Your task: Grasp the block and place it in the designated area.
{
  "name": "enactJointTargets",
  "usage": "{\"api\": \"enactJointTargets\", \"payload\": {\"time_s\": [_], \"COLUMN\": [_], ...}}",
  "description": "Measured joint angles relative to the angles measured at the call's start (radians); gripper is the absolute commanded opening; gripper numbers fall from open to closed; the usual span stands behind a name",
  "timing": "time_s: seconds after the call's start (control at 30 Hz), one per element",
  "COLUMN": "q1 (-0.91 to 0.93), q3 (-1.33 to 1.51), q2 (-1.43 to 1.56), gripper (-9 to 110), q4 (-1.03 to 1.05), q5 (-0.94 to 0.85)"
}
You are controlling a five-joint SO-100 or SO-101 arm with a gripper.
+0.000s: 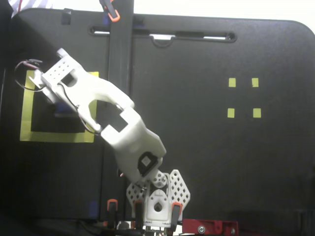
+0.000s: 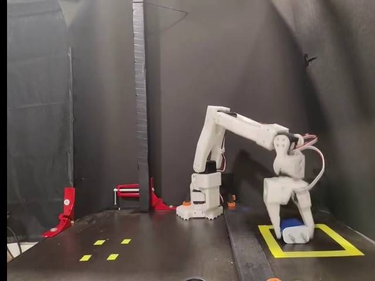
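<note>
In a fixed view from the side, the dark-blue block [image 2: 291, 224] with its pale end toward the camera rests low inside the designated area [image 2: 310, 253], a large square of yellow tape at the right. My gripper [image 2: 293, 233] points straight down with its white fingers [image 2: 273, 222] on either side of the block, starting to open. In a fixed view from above, the gripper's head [image 1: 60, 74] covers the upper part of the designated area [image 1: 54, 136] at the left, and the block is partly hidden beneath it.
Four tiny yellow tape squares [image 1: 232, 82] lie on the black mat, seen at the left from the side [image 2: 99, 242]. A black upright post [image 2: 139, 105] stands near the arm's base [image 2: 202, 202]. Red clamps [image 2: 64, 212] sit at the left edge.
</note>
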Motion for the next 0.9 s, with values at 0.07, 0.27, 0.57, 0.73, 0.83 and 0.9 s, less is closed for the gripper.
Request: {"api": "enactJointTargets", "payload": {"time_s": [0.07, 0.27, 0.57, 0.73, 0.83, 0.9], "q1": [0.0, 0.0, 0.0, 0.0, 0.0, 0.003], "q3": [0.0, 0.0, 0.0, 0.0, 0.0, 0.0], "q2": [0.0, 0.0, 0.0, 0.003, 0.044, 0.083], "gripper": [41, 43, 43, 43, 43, 43], "q4": [0.003, 0.006, 0.008, 0.026, 0.061, 0.084], "q5": [0.0, -0.009, -0.011, -0.011, -0.012, -0.012]}}
